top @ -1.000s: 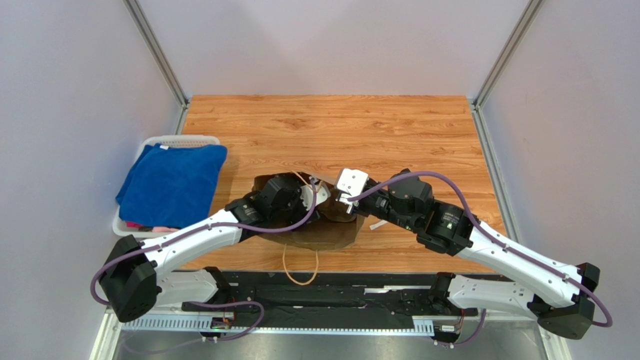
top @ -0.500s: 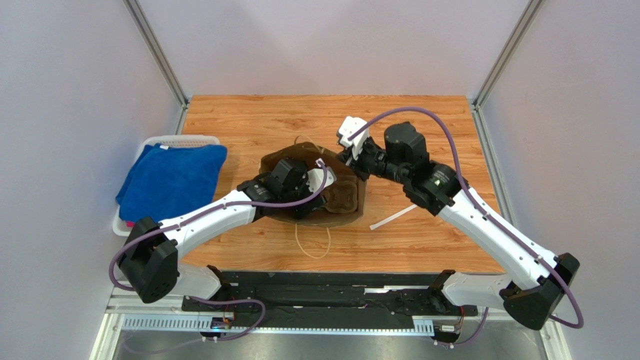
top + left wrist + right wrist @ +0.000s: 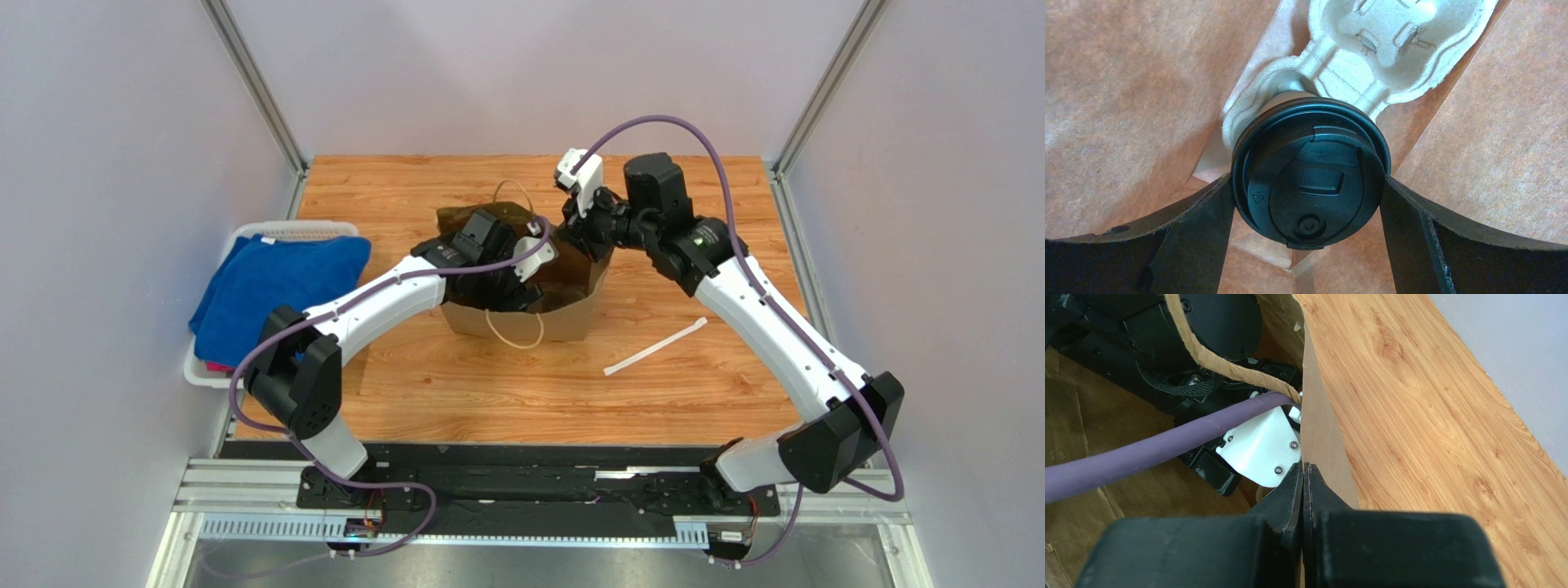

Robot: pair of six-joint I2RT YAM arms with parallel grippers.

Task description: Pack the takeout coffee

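The tall brown paper bag (image 3: 534, 321) stands upright in the middle of the table, mouth up. My left gripper (image 3: 521, 272) reaches down inside it. In the left wrist view it (image 3: 1306, 191) is shut on the takeout coffee; only its black lid (image 3: 1310, 174) shows, with the fingers (image 3: 1198, 226) pressing on both sides. The cup sits in a pocket of the grey-brown pulp tray (image 3: 1364, 55) on the bag's floor. My right gripper (image 3: 586, 235) is shut on the bag's far right rim, and the right wrist view shows its jaws (image 3: 1304, 473) pinching the paper wall (image 3: 1324, 441).
A white basket (image 3: 252, 230) holding a blue towel (image 3: 280, 300) stands at the table's left edge. A white strip (image 3: 656, 347) lies on the wood to the right of the bag. The bag's cord handle (image 3: 509, 331) hangs down its front face.
The bag has gone from near the front edge to farther back. Both arms moved away from their bases with it, and the right gripper moved the rim back.
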